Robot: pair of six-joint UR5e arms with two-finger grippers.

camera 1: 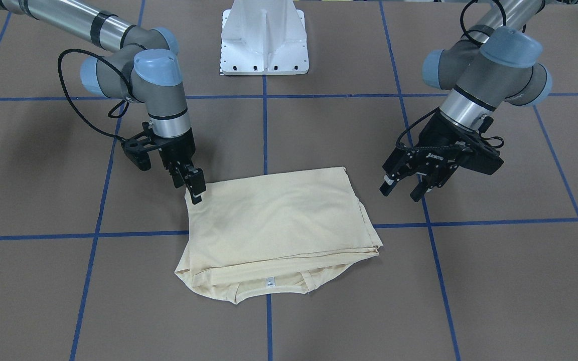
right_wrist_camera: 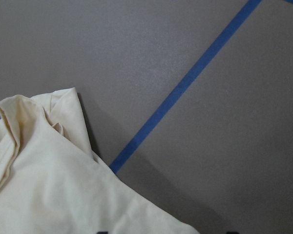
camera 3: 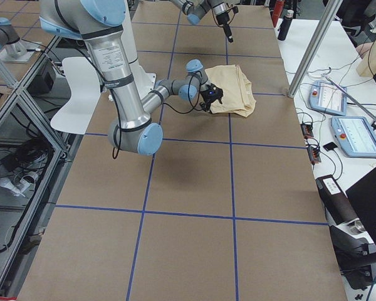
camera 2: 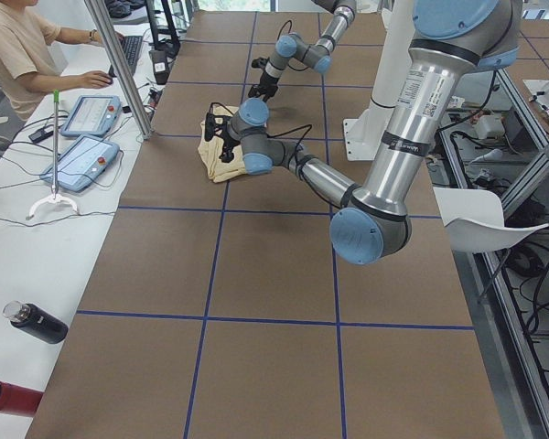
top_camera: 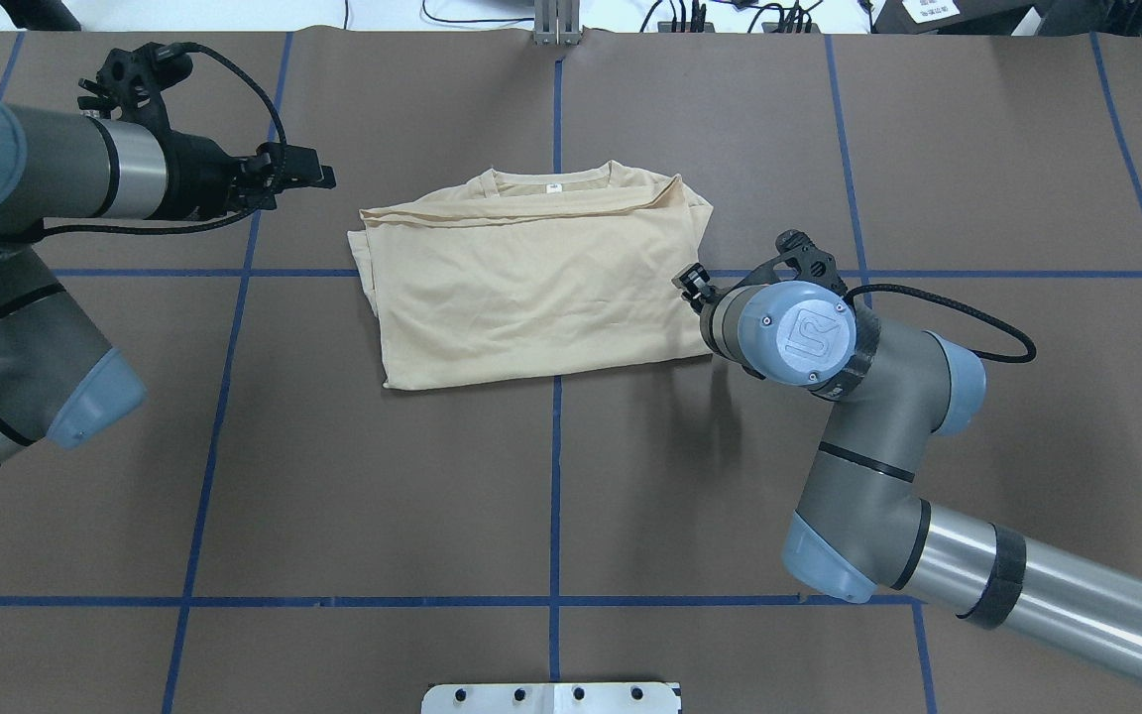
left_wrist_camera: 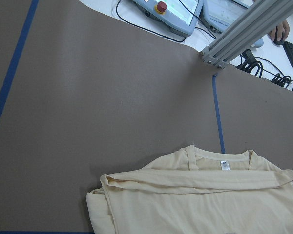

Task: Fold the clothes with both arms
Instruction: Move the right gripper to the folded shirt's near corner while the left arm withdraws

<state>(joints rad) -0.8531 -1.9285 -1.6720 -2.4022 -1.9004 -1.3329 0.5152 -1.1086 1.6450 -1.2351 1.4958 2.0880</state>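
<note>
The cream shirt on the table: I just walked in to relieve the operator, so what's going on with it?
This is a folding job, partway done. The shirt lies flat, already folded into a rough rectangle. The right gripper sits at one robot-side corner of it, jaws apparently open, not clearly gripping. The left gripper hangs open beside the opposite robot-side corner, clear of the cloth.

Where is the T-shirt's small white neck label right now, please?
In the overhead exterior view the neck label sits in the folded T-shirt's collar at its far edge, over the central blue tape line.
</note>
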